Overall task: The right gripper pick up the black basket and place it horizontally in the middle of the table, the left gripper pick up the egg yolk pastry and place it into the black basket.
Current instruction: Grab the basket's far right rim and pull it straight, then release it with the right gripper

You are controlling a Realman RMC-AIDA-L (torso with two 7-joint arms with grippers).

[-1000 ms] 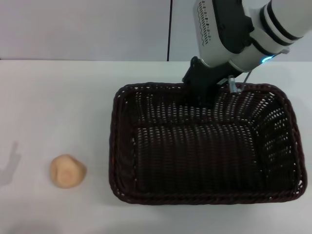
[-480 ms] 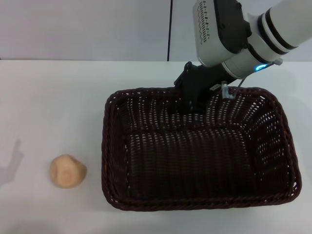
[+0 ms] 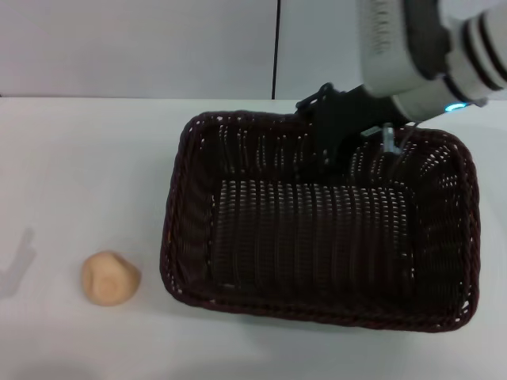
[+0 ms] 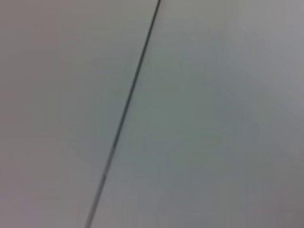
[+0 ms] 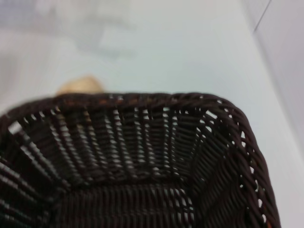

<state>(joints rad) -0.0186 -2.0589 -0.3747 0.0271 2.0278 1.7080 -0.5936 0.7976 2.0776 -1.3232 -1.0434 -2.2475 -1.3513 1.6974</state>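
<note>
The black basket (image 3: 309,245) fills the middle and right of the head view, long side across, slightly skewed and empty. My right gripper (image 3: 334,146) reaches down from the upper right and is opening at the basket's far rim. The egg yolk pastry (image 3: 110,278) lies on the white table (image 3: 95,158) to the left of the basket, apart from it. In the right wrist view the basket's inside (image 5: 142,166) fills the lower part of the picture and the pastry (image 5: 80,85) peeks over its rim. My left gripper is out of view.
A dark vertical seam (image 3: 276,47) runs down the wall behind the table. A faint shadow (image 3: 16,265) falls on the table's left edge. The left wrist view shows only the pale wall with its seam (image 4: 126,109).
The basket shifted left, then its far rim moved farther back and it turned slightly. The right arm turned a little with it. The pastry has not moved.
</note>
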